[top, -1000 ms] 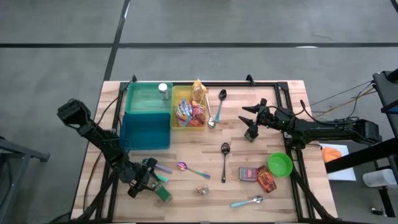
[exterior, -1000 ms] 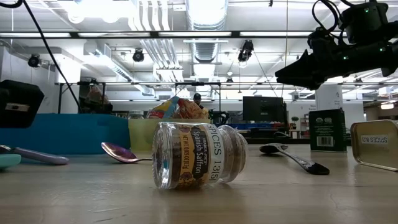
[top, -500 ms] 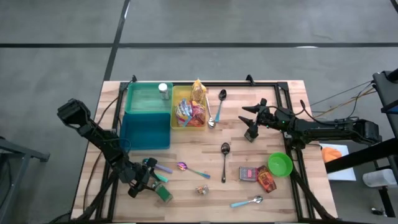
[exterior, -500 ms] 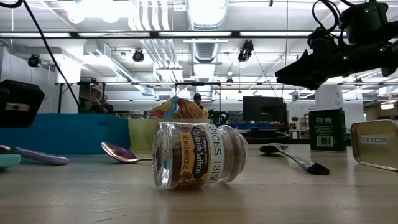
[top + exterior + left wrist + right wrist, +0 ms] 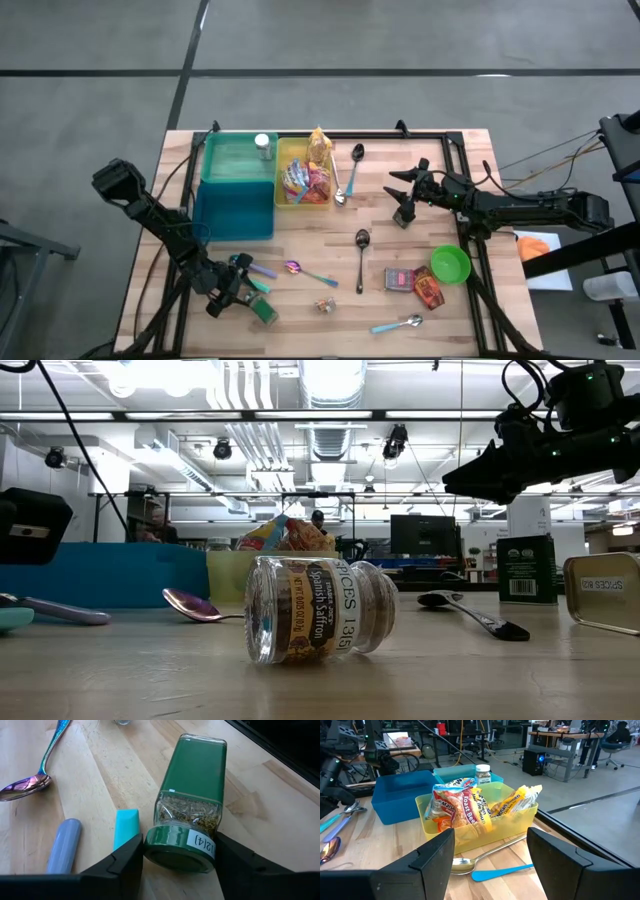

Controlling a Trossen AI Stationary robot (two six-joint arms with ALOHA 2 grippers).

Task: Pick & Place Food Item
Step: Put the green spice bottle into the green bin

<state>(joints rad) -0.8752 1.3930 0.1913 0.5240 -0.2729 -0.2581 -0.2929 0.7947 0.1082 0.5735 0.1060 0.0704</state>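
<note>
A green-lidded spice jar (image 5: 192,795) lies on its side near the table's front left, also seen in the high view (image 5: 264,313). My left gripper (image 5: 180,854) is shut on its lid end; in the high view the left gripper (image 5: 238,292) sits just far-left of the jar. My right gripper (image 5: 402,203) hovers open above the table's right half, clear of everything, and faces the yellow bin (image 5: 485,827) of food packets. A small glass saffron jar (image 5: 320,622) lies on its side at the front centre. My left gripper pinches the jar's green lid (image 5: 177,851) between its two fingers, one on each side of the lid's rim. The fingers slant down from the table's far left and lie along the jar. The jar rests on its side on the wood, its base pointing away.
A teal bin (image 5: 237,185) with a small jar (image 5: 263,147) on it stands beside the yellow bin (image 5: 303,182). Spoons (image 5: 361,255) lie scattered about. At the front right are a green bowl (image 5: 450,264) and small boxes (image 5: 400,279). Blue and lilac handles (image 5: 125,825) lie beside the held jar.
</note>
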